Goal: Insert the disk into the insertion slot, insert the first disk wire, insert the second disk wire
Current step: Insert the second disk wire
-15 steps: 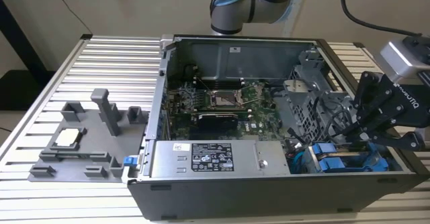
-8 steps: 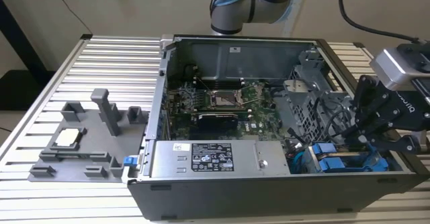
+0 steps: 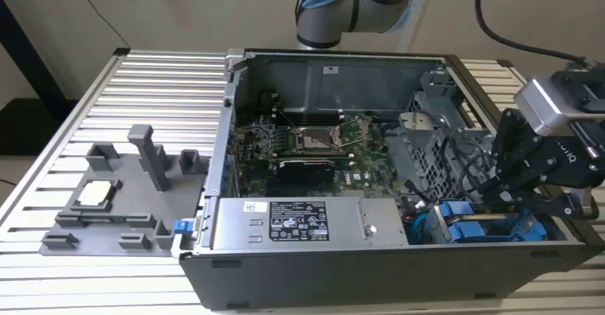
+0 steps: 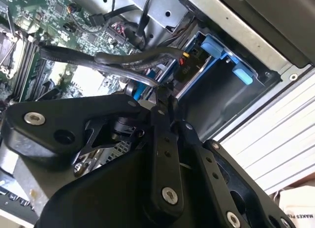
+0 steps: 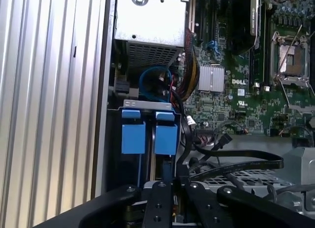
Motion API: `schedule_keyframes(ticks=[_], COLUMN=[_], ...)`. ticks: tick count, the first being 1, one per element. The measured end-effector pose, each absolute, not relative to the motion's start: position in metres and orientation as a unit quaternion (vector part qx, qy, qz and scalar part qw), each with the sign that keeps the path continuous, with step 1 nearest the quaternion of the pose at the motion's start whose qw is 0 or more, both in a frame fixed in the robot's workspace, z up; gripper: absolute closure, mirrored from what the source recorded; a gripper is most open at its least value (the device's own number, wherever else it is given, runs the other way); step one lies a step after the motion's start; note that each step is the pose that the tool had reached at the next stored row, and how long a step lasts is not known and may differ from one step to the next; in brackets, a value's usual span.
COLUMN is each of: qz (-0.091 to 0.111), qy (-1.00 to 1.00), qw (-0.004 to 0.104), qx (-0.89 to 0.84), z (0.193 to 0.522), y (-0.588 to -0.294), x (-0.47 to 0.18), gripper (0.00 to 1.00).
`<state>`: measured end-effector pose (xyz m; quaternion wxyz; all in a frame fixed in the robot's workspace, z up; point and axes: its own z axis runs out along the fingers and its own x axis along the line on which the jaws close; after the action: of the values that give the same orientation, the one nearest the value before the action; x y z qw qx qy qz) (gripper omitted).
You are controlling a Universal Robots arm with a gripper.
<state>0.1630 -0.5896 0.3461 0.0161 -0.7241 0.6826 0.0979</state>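
Exterior view: open computer case lies side-up on the slatted bench, so the bays face upward for access. The gripper hangs at the case's 4 o'clock corner, over the blue-framed disk already seated in the insertion slot.

Second wrist view: gripper fingers pinched narrow on a flat dark cable, held near the disk's connector end, presumably to line up the plug.

First wrist view: blue carrier tabs sit just beyond the gripper, the cable trailing off toward 3 o'clock
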Motion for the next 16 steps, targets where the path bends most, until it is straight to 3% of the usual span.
schedule_keyframes(ticks=[16], qz=[0.099], qy=[0.683], qw=[0.017], qx=[-0.724], z=[0.3381], y=[-0.5908], x=[0.166], gripper=[0.84])
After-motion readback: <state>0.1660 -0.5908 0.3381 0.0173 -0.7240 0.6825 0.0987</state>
